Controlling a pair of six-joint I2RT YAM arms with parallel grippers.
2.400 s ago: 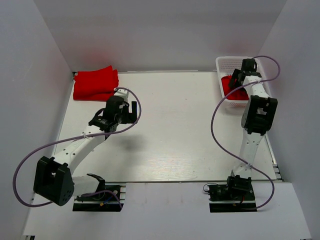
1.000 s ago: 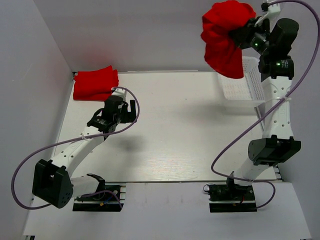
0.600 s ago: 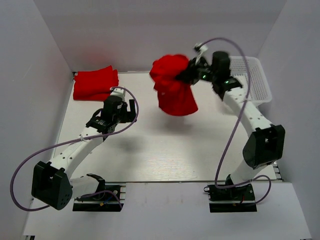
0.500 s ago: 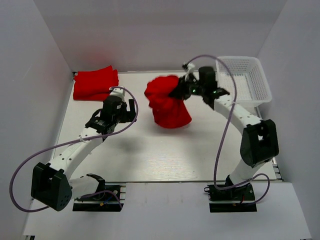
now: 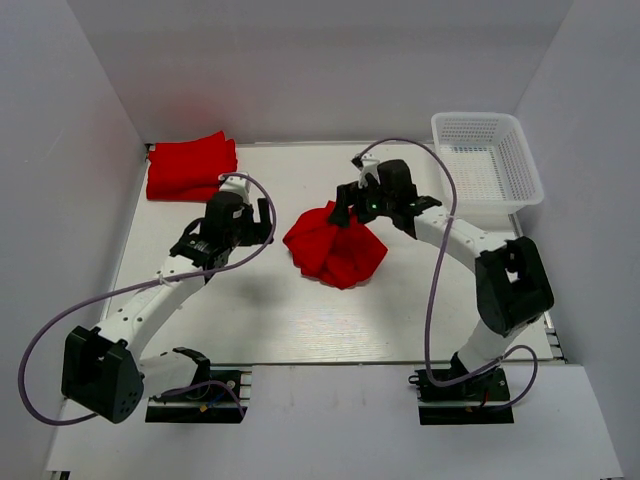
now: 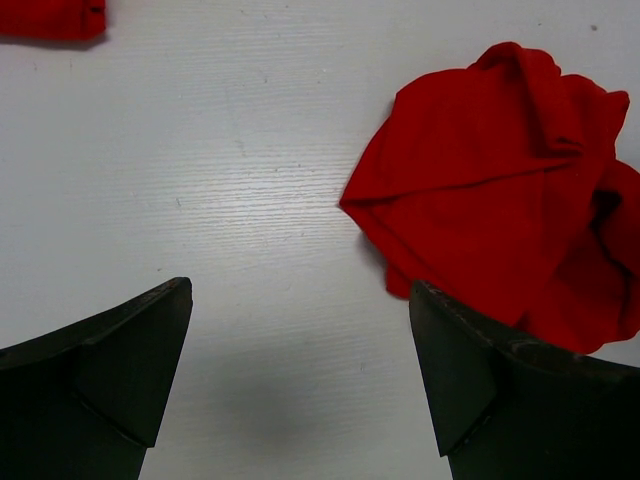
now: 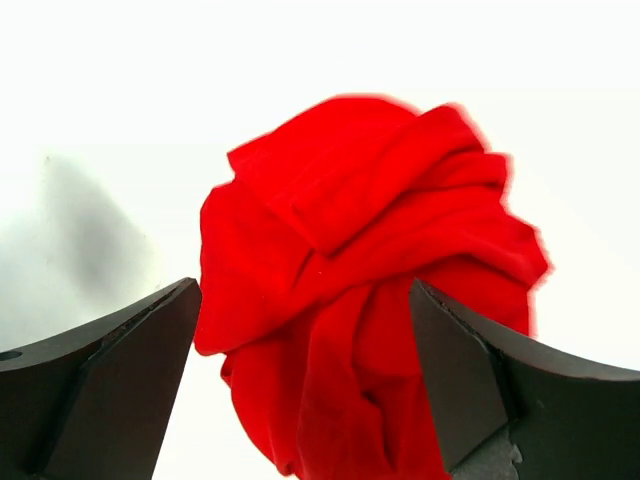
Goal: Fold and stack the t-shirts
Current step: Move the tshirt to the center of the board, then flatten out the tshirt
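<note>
A crumpled red t-shirt (image 5: 335, 250) lies in a heap on the middle of the white table. My right gripper (image 5: 347, 205) hovers at its far edge, open, and the cloth (image 7: 370, 260) shows between and below the spread jaws without being pinched. My left gripper (image 5: 258, 220) stands open just left of the heap, nothing between its fingers (image 6: 120, 360); the t-shirt (image 6: 490, 190) shows at the upper right of the left wrist view. A folded pile of red t-shirts (image 5: 190, 168) sits at the back left corner, and its edge (image 6: 50, 18) shows in the left wrist view.
A white mesh basket (image 5: 437, 125) stands at the back right with nothing red showing inside it. White walls close in the table on the left, back and right. Purple cables loop from both arms.
My right arm swung the red t-shirt from high above the basket down to the table's middle, and its jaws have opened, leaving the cloth there. The left arm has stayed put.
</note>
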